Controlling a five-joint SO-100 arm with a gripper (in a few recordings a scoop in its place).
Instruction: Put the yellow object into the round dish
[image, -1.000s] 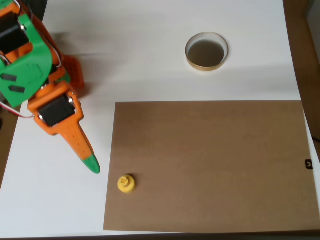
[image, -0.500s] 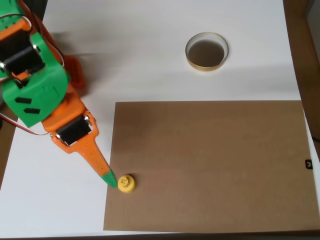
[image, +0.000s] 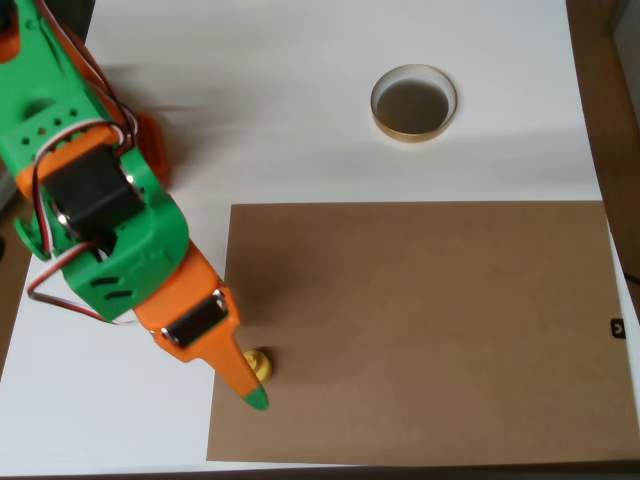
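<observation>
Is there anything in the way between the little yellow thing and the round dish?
No. In the overhead view, between the yellow object and the round dish lie just bare brown board and then bare white table.

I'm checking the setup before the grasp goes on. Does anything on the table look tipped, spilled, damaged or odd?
Nothing stands out. The round dish sits flat and empty on the white table, the brown mat lies flat, and the yellow object rests near the mat's left edge, partly covered by the gripper.
</observation>
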